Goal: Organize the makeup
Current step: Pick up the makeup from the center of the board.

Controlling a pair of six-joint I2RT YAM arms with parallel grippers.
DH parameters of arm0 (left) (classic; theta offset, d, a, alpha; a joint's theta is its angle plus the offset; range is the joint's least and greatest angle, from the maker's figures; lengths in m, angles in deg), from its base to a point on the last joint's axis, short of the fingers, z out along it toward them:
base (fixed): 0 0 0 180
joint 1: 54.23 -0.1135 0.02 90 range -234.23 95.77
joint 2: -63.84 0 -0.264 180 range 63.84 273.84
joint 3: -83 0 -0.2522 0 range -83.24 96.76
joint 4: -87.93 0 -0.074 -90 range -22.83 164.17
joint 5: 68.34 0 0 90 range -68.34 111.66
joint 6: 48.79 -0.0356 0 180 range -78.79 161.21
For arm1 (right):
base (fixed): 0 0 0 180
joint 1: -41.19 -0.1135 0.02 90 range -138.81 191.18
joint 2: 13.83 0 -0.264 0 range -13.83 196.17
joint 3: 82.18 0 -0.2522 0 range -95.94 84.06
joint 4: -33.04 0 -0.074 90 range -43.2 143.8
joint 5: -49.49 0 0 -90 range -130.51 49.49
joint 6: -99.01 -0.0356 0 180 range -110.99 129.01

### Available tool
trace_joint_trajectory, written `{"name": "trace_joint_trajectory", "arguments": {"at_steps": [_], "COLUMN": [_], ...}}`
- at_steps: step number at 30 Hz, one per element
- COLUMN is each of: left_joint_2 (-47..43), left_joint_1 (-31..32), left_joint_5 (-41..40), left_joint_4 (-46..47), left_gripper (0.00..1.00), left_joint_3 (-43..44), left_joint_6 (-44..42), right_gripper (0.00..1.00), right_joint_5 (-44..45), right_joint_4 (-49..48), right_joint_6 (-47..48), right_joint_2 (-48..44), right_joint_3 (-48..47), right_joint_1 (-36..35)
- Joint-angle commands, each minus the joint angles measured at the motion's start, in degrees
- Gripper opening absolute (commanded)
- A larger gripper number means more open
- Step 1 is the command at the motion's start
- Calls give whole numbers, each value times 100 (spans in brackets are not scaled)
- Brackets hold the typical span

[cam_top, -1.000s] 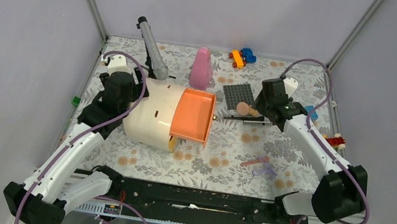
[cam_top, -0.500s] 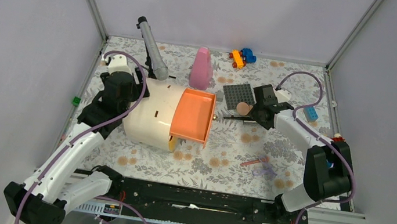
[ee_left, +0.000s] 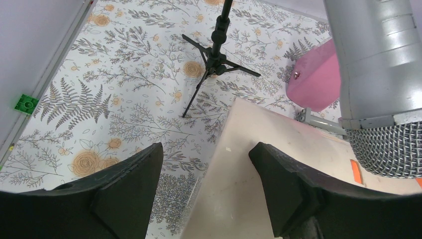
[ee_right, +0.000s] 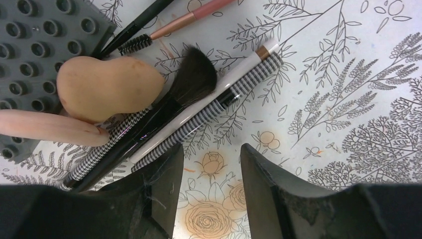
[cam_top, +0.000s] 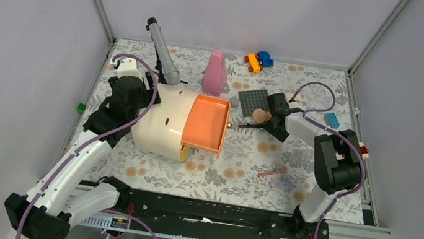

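Observation:
The makeup lies in a cluster by the grey studded plate [ee_right: 35, 45]. It holds a peach egg-shaped sponge [ee_right: 107, 87] [cam_top: 260, 115], a peach puff [ee_right: 50, 127] seen edge-on, a black brush [ee_right: 169, 102], a striped pencil [ee_right: 224, 102] and a mascara wand [ee_right: 132, 44]. My right gripper [ee_right: 211, 155] [cam_top: 275, 117] hovers low just beside the brushes, open, with only tablecloth between its fingers. My left gripper [ee_left: 206, 162] [cam_top: 129, 92] is open over the back edge of the cream organizer [ee_left: 259, 169]. A thin pink stick [cam_top: 271, 173] lies apart.
The organizer [cam_top: 155, 125] has an orange drawer [cam_top: 206, 122] pulled out toward the middle. A grey microphone [cam_top: 162, 56] on a tripod and a tall pink bottle [cam_top: 215, 73] stand behind it. Toy bricks [cam_top: 258, 60] sit at the back, a blue brick [cam_top: 332, 119] at right.
My right arm has folded in and its gripper has come down to the sponge and brushes, its jaws narrowing. The left arm has not moved.

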Motion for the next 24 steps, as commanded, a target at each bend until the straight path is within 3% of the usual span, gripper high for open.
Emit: {"name": "trace_joint_trajectory", "arguments": {"at_steps": [1, 8, 16, 24], "left_joint_2": [28, 20, 38, 30], "left_joint_1": [-20, -19, -27, -27], "left_joint_5": [110, 111, 161, 165], "left_joint_4": [40, 41, 55, 54], "left_gripper": [77, 77, 77, 77], "left_joint_3": [-74, -76, -85, -85], "left_joint_6": [-104, -117, -130, -130], "right_gripper": [51, 48, 51, 52], "right_joint_5": [184, 181, 316, 260], "right_joint_4": [-53, -53, -48, -45], "right_joint_6": [-118, -66, -26, 40], "right_joint_2": [192, 180, -422, 48], "right_joint_3": [-229, -150, -221, -522], "right_joint_1": [47, 47, 47, 63]}}
